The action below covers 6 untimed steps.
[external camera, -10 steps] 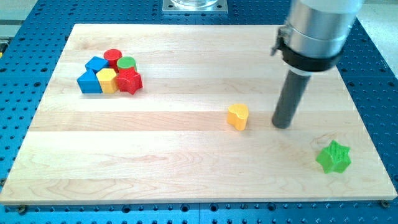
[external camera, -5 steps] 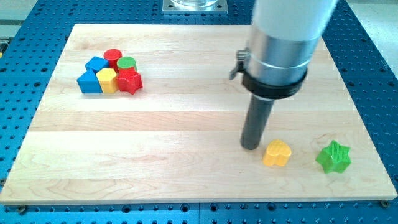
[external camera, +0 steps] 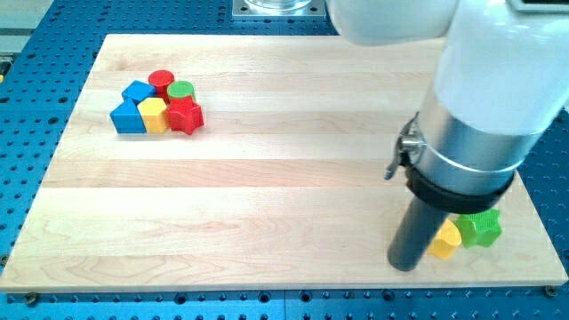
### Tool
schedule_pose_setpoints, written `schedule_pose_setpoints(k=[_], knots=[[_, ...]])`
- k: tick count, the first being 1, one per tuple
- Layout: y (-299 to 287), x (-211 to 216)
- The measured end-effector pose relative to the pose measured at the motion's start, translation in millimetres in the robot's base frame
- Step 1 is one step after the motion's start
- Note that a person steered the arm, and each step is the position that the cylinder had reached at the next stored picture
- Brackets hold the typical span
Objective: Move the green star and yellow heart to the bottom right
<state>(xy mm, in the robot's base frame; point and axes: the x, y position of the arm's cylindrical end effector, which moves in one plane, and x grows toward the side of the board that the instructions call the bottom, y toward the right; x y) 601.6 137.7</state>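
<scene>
The yellow heart [external camera: 444, 240] lies near the board's bottom right corner, touching the green star [external camera: 483, 228] on its right. Both are partly hidden by the arm's body above them. My tip [external camera: 405, 264] rests on the board just left of the yellow heart, against its left side.
A cluster of blocks sits at the view's top left: a blue block [external camera: 136, 91], a red cylinder [external camera: 161, 82], a green cylinder [external camera: 182, 90], a blue triangle [external camera: 126, 116], a yellow block [external camera: 153, 114] and a red star [external camera: 185, 116]. The board's bottom edge [external camera: 284, 286] runs close below my tip.
My tip went round to the heart's left and pushed it right and down, from mid-board to against the green star. The star stays in place.
</scene>
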Motion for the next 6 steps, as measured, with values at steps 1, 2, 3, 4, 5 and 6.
schedule_pose_setpoints(k=[1,2,3,4,5,6], knots=[[20,0],[34,-1],[-29,-4],[-187,-51],[-329,-109],[-394,-148]])
